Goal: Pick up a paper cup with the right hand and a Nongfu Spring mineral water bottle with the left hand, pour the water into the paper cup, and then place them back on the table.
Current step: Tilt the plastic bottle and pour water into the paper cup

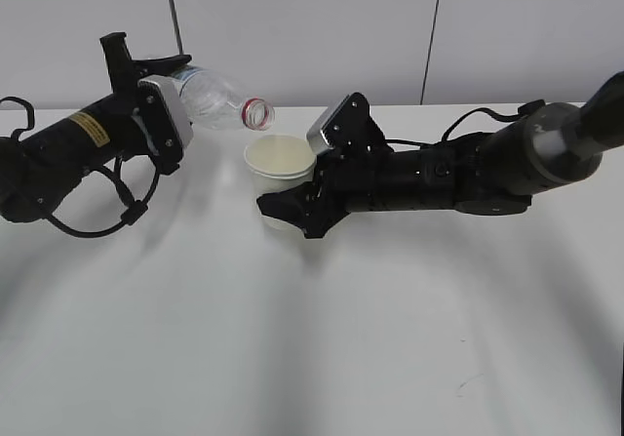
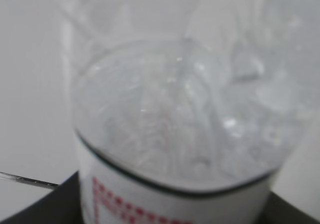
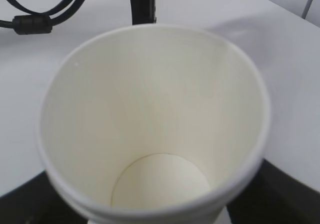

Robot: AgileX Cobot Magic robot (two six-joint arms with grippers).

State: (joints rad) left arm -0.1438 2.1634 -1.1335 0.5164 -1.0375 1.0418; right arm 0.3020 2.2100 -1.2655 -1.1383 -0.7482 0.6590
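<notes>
Paper cup (image 1: 280, 159) cream-white, rolled rim, upright; clear bottle (image 1: 222, 101) tipped above.

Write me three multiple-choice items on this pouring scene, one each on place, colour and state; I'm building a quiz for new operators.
1. Where is the bottle's mouth?
A. just above and left of the paper cup's rim
B. inside the cup
C. resting on the table

2. What colour is the bottle's neck ring?
A. blue
B. red
C. green

3. How is the bottle held?
A. upright
B. upside down
C. tipped on its side, mouth towards the cup

Answers:
1 A: the Nongfu Spring mineral water bottle ends beside the paper cup, clear of the table.
2 B: the ring shows red.
3 C: the left hand holds it near horizontal; the right gripper holds the cup upright.
</notes>
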